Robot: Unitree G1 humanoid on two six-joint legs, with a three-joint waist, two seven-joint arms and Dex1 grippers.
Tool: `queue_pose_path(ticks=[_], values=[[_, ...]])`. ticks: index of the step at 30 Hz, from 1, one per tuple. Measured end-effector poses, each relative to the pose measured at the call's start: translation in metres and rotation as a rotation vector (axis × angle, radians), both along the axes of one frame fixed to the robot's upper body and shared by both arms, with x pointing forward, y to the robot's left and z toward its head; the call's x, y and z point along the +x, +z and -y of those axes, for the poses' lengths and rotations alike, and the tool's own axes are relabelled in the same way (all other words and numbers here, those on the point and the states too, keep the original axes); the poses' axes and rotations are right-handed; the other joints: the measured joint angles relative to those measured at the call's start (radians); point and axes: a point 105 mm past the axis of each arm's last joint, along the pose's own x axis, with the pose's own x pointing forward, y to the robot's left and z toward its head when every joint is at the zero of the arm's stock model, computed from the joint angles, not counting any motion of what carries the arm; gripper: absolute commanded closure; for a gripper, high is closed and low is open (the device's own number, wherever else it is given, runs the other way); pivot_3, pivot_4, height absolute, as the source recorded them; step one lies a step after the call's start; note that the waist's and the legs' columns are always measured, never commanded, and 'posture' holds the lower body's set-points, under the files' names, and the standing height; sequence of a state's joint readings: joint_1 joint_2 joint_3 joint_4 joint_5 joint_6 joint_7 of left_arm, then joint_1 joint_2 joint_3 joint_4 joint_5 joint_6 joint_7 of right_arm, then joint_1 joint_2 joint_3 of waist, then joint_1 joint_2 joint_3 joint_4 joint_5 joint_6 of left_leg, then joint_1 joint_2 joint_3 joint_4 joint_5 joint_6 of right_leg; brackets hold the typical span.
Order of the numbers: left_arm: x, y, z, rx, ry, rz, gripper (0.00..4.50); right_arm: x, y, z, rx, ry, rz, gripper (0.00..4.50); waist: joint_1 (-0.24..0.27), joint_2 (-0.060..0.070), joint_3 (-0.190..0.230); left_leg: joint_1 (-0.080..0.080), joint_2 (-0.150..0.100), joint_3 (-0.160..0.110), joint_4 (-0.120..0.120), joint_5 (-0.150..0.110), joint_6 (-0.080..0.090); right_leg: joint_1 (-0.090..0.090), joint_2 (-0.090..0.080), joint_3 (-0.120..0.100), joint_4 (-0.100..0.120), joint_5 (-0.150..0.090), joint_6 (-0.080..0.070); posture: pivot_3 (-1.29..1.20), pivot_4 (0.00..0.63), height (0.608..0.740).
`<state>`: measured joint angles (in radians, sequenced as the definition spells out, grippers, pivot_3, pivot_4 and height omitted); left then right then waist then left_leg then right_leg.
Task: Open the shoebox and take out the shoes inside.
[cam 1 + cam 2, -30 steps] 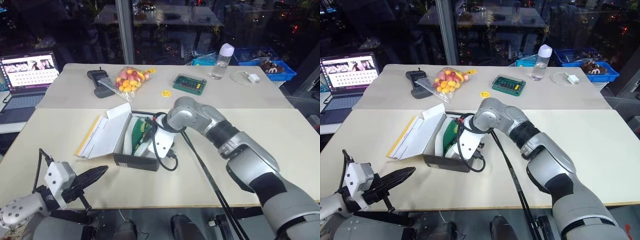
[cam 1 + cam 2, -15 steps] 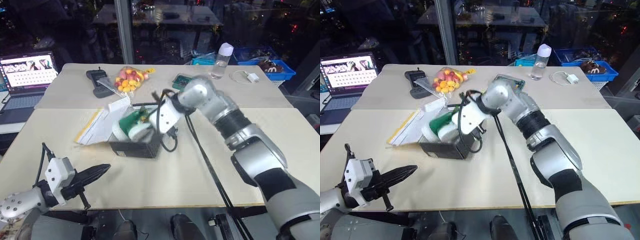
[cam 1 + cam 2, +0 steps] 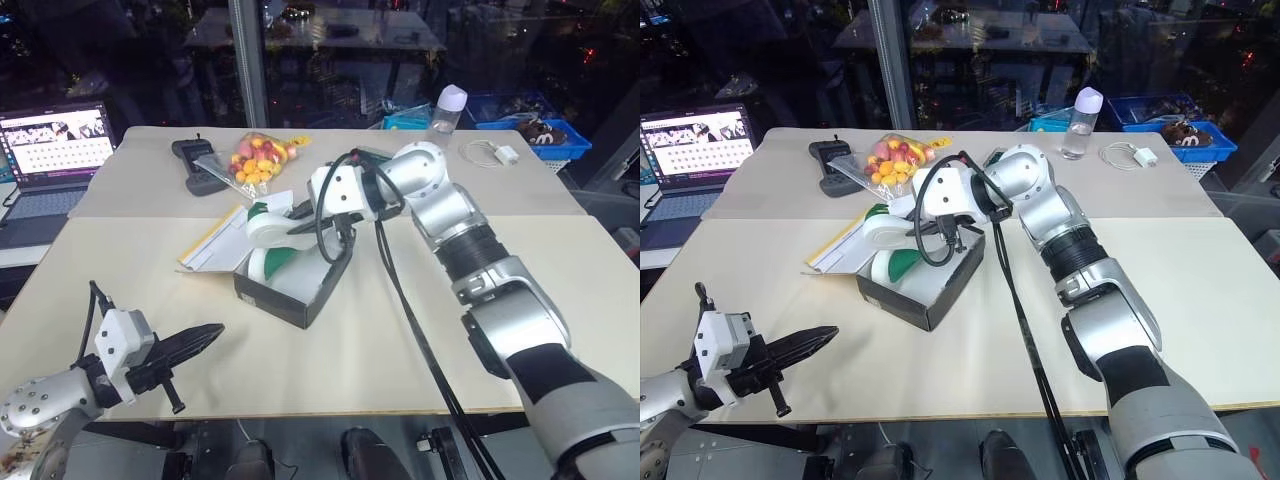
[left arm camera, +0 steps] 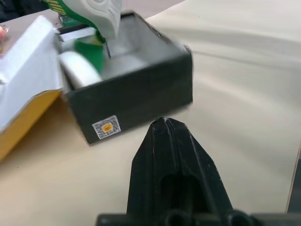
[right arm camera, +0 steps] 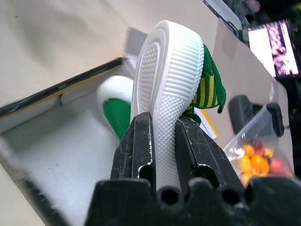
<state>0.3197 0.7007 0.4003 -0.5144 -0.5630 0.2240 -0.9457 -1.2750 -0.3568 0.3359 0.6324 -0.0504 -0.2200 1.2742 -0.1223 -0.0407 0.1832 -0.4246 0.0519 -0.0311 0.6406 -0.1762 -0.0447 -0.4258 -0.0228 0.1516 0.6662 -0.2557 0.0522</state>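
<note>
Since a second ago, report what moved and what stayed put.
The right gripper, shut on one shoe, rose out of the shoebox and lifted that shoe above it. The box swung round and slid a little on the table. The second shoe stays inside. The left gripper stays shut near the table's front edge.

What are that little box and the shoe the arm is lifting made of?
Shoebox: looks like thin cardboard, matt black outside, white inside, folded flat walls.
Lifted shoe, pinched in the right gripper: probably rubber or foam sole, white with moulded ribs and dots; the green upper looks like knit or woven fabric.
</note>
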Motion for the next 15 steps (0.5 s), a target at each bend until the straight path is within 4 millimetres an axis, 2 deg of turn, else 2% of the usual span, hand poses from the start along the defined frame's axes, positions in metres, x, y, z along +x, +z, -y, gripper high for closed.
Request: queue_pose_path(ticks=[5,8,10,12,13,15], values=[[0.001,-0.001,0.003,-0.006,0.006,-0.001,4.50,-0.003,0.046,0.033,0.185,-0.115,0.024,4.17,0.006,0.000,0.000,-0.001,0.000,0.000,0.000,0.000,0.000,0.000,0.000,0.000,-0.001,-0.001,0.001,0.00,0.150,0.703],[0.001,0.000,0.005,-0.008,0.004,0.004,4.50,-0.004,0.057,0.052,0.291,-0.193,-0.012,4.17,0.006,0.000,0.000,-0.001,0.000,0.000,0.000,0.000,0.000,0.001,-0.001,0.000,-0.001,-0.001,0.002,0.00,0.150,0.703],[0.000,-0.001,0.006,-0.011,0.006,-0.003,4.50,0.003,0.061,0.077,0.355,-0.310,-0.002,4.17,0.008,0.000,0.000,-0.001,-0.001,0.000,0.000,0.000,0.000,0.000,-0.001,0.000,-0.001,-0.002,0.003,0.00,0.150,0.703],[0.001,0.001,0.007,-0.020,0.007,-0.002,4.50,0.016,0.052,0.122,0.292,-0.525,0.151,4.17,0.024,-0.001,0.000,0.000,-0.001,0.000,0.001,0.000,0.000,0.001,-0.002,-0.001,-0.002,-0.005,0.006,0.00,0.150,0.703],[0.002,0.001,0.007,-0.026,0.014,-0.008,4.50,0.022,0.043,0.146,0.234,-0.633,0.220,4.17,0.029,-0.001,0.000,0.000,-0.002,0.002,0.001,0.000,0.000,0.001,-0.003,0.000,-0.003,-0.007,0.002,0.00,0.150,0.703],[0.003,0.001,0.007,-0.036,0.025,-0.015,4.50,0.030,0.020,0.169,0.151,-0.742,0.270,4.17,0.027,0.000,0.000,0.000,-0.002,0.004,0.001,0.000,0.000,0.000,-0.004,0.002,-0.002,-0.008,0.001,0.00,0.150,0.703]])
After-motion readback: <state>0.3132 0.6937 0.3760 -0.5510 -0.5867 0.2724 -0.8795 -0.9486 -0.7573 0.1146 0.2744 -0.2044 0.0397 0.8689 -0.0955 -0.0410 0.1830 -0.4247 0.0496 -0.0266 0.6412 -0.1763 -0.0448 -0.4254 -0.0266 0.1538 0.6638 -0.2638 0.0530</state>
